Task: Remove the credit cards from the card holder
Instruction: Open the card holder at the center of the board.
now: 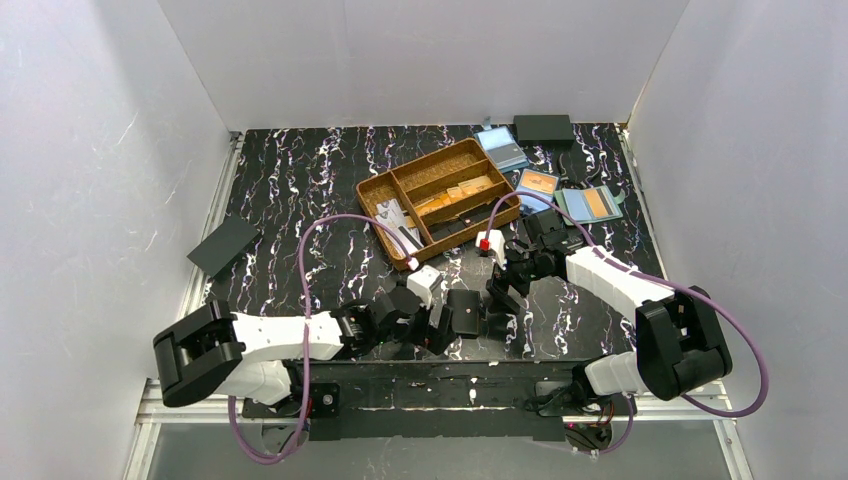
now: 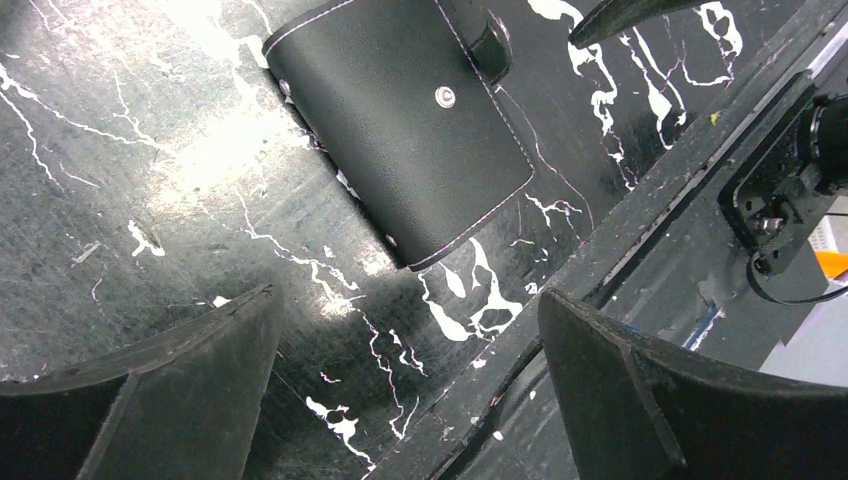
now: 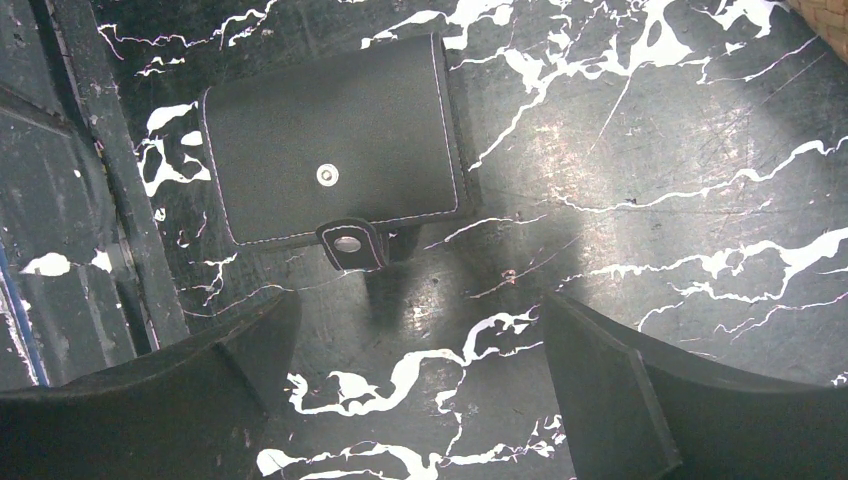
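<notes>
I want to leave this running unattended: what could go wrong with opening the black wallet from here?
1. The wallet lies flat and closed, so a pinch may just slide it.
2. It sits close to the table edge, so a push could send it off.
3. Its snap tab sticks out unfastened and might snag.

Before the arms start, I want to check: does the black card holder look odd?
The card holder lies folded shut, but its snap tab is unfastened: it sticks out past the edge, off the stud. Nothing looks damaged.
</notes>
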{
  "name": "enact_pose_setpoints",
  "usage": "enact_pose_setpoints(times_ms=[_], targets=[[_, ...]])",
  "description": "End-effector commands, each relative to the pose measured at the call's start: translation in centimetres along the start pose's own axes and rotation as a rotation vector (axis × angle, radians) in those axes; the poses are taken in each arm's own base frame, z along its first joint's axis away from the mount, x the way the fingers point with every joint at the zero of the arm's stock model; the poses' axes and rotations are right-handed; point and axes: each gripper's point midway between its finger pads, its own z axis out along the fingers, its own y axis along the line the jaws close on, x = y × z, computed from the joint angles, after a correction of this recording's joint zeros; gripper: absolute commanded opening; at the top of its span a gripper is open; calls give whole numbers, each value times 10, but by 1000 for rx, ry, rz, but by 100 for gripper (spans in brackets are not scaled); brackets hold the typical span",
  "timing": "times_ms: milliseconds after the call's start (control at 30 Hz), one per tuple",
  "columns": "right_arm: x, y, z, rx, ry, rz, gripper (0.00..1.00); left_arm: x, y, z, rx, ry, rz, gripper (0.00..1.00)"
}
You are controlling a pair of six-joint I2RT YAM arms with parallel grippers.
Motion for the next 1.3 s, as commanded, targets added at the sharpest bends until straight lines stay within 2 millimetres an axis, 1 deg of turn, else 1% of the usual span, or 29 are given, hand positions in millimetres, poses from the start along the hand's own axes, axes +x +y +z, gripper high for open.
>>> enact_pose_setpoints(times_ms=[0, 200, 333, 433, 533, 667, 800, 933, 1000, 1133, 1267], targets=[[-15, -5, -5, 0, -31, -23, 98, -12, -5, 4, -6, -21, 59, 98], [-15, -4, -5, -2, -31, -23, 98, -12, -7, 10, -27, -25, 162, 98], [-16, -5, -5, -2, -33, -25, 98, -18, -6, 14, -59, -41, 258, 98], [-16, -5, -5, -2, -34, -24, 98, -24, -7, 18, -74, -52, 287, 98], [-16, -5, -5, -2, -32, -23, 98, -29, -12, 20, -68, -62, 275, 98], [-16, -5, -5, -1, -33, -23, 98, -29, -17, 24, -73, -64, 232, 98], [-16, -6, -4, 0, -30, -17, 98, -24, -20, 26, -108, -74, 188, 98], [-16, -6, -4, 0, -27, -11, 98, -26, -21, 26, -167, -101, 164, 98], [-16, -7, -4, 3, -26, -8, 98, -28, -21, 27, -212, -104, 155, 98], [-15, -10, -5, 11, -22, 8, 98, -25, -18, 30, -296, -82, 157, 98], [-14, -14, -7, 27, -20, 25, 98, -24, -5, 27, -440, -35, 167, 98]])
